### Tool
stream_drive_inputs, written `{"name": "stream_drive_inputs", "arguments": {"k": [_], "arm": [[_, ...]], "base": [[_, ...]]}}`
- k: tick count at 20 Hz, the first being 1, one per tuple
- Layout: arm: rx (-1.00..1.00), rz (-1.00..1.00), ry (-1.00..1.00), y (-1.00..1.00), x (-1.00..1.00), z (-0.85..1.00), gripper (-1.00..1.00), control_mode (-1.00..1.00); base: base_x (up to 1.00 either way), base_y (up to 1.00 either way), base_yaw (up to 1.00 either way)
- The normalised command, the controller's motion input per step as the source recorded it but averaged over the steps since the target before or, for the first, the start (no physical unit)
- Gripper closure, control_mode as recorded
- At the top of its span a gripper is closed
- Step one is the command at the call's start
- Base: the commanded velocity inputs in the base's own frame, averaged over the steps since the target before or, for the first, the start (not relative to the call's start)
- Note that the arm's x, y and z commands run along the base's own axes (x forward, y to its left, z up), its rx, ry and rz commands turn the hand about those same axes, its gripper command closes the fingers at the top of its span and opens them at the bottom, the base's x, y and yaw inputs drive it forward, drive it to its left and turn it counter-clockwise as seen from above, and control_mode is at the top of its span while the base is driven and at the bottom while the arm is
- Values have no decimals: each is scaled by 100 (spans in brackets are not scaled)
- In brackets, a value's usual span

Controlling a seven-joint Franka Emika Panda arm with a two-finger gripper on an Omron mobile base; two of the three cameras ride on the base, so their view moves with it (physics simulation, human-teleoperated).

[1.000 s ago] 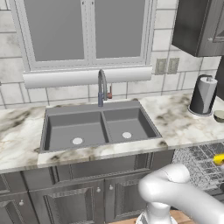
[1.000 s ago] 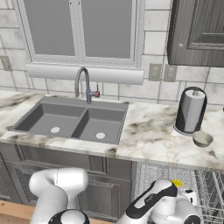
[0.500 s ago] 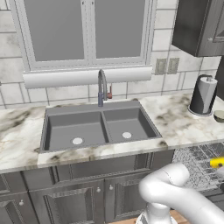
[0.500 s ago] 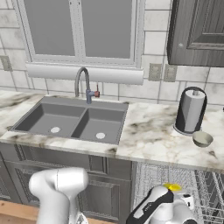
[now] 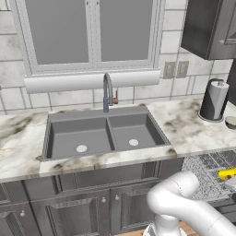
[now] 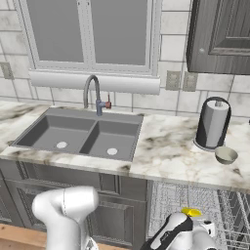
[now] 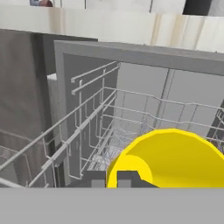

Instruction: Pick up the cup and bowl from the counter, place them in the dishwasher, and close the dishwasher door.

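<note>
We hold yellow cup (image 7: 175, 157) in clamped gripper (image 7: 112, 178) over wire rack (image 7: 100, 131) of open dishwasher (image 6: 195, 205). Bowl (image 6: 226, 155) sits on counter (image 6: 166, 151) beside paper towel roll (image 6: 213, 123).

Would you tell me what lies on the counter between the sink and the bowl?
Bare marbled counter; between sink and bowl, in the right base view.

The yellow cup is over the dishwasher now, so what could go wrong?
1. The claw is shut on only the edge of the yellow cup, so it might slip or land tilted on the wire rack.
2. The bowl sits on the counter close beside the tall dark cylinder; reaching for it could bump the cylinder.
</note>
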Motion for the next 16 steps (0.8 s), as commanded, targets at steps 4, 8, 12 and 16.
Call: {"name": "stream_drive_inputs", "arguments": {"k": [4, 8, 12, 16], "arm": [[2, 0, 0, -8, 13, -32, 100, -100], [2, 0, 0, -9, 14, -30, 100, -100], [3, 0, 0, -10, 13, -28, 100, -100], [3, 0, 0, -12, 11, -24, 100, -100]], "base": [[0, 0, 0], [0, 0, 0], [0, 0, 0], [0, 0, 0]]}}
